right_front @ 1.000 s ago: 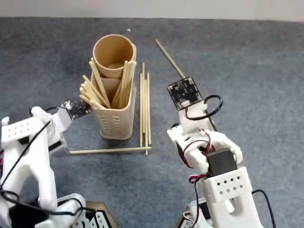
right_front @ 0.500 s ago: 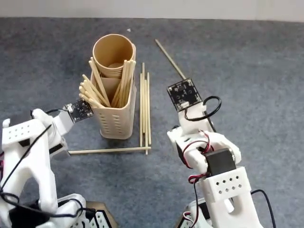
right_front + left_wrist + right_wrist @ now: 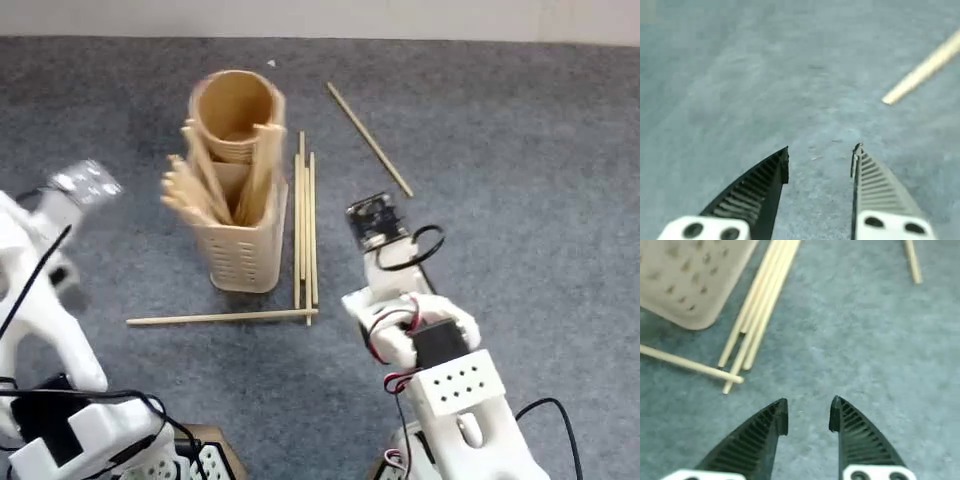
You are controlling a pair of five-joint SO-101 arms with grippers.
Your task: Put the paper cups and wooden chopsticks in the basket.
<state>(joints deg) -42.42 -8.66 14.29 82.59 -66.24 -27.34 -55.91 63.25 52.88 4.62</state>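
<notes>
The basket (image 3: pixel 245 255) stands upright at centre-left of the high view on the grey carpet (image 3: pixel 520 150), already holding the stacked paper cups (image 3: pixel 237 110) and a sheaf of wooden chopsticks (image 3: pixel 195 190). Loose sticks remain outside it: a bundle (image 3: pixel 305 230) lying along its right side, a single chopstick (image 3: pixel 220 318) lying crosswise below its base, and another lone stick (image 3: pixel 368 138) lying diagonally at upper centre. In the past second the left arm has swung away from the basket to the frame's left edge, and the left gripper (image 3: pixel 820 160) now hangs over bare carpet, about half open and empty, a stick's tip near it. The right arm has drawn back toward the lower frame, uncovering the diagonal stick; the right gripper (image 3: pixel 807 412) is slightly parted and holds nothing. With both arms clear and empty-handed, the loose chopsticks appear to be the work left.
</notes>
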